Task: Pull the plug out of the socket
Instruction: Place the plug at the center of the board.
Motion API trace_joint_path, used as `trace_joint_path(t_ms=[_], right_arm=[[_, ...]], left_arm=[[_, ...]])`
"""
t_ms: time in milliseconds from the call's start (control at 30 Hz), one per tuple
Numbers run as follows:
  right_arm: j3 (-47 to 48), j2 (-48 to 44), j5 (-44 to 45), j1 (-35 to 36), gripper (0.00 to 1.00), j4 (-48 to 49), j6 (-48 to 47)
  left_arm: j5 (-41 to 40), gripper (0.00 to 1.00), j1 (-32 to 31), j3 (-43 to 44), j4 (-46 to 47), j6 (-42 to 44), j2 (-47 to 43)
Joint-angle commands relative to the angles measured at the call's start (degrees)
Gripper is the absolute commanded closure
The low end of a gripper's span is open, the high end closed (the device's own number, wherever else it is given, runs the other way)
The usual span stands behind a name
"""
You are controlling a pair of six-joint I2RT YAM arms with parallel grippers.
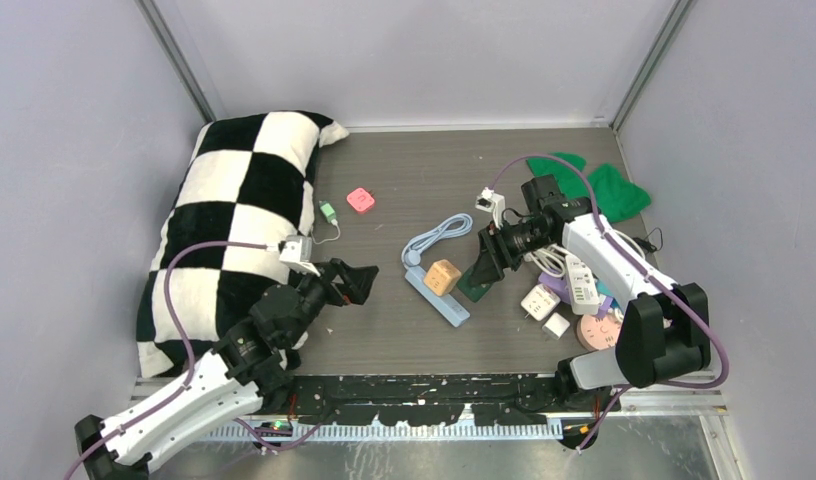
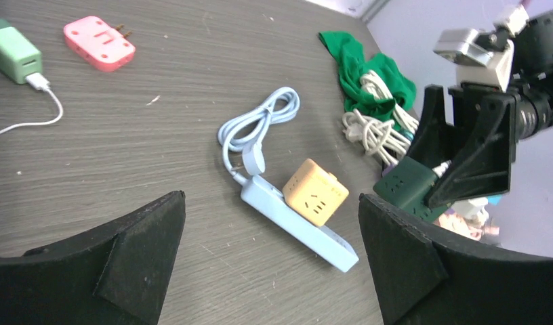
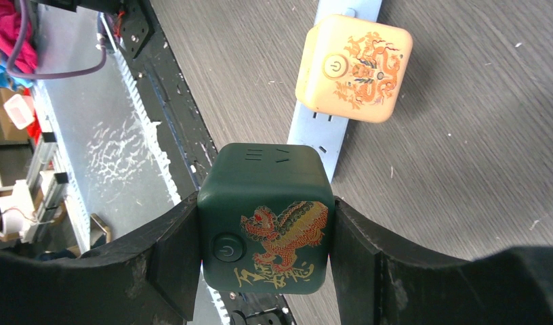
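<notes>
Green cube plug (image 3: 263,217) sat clenched between my right jaws at the lower centre of the right wrist view, dragon print facing the camera. It was off the blue power strip (image 3: 318,132) and just beside it. A yellow cube (image 3: 355,68) was seated on that strip near the middle of the top view. My left jaws stood released, wide apart and holding nothing, lower left of centre over the dark surface (image 1: 414,170), near the checkered pillow (image 1: 239,200). A pink adapter (image 1: 361,200) lay toward the upper left of the strip
</notes>
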Motion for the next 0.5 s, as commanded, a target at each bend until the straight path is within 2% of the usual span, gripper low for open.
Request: trace_joint_path(t_ms=[0,233,367,467], right_arm=[[2.74,0.63,-5.12,-0.27,0.99,0.51,1.68],[2.04,1.57,-9.77,-0.64,0.99,4.15,7.22],[1.16,2.31,-12.65,-0.97,0.99,7.13,11.15],[0.42,2.93,-13.80,-0.92,0.99,8.88,13.34]], left_arm=[[9.70,0.01,0.19,4.83,3.24,6.48,6.51],[25.18,0.07,-0.84,7.07,15.91,18.76,18.79],[26.05,0.06,-6.08,3.81,26.60,35.56,21.55],[26.81,0.03,-9.62,3.60,28.99,46.12,24.09]])
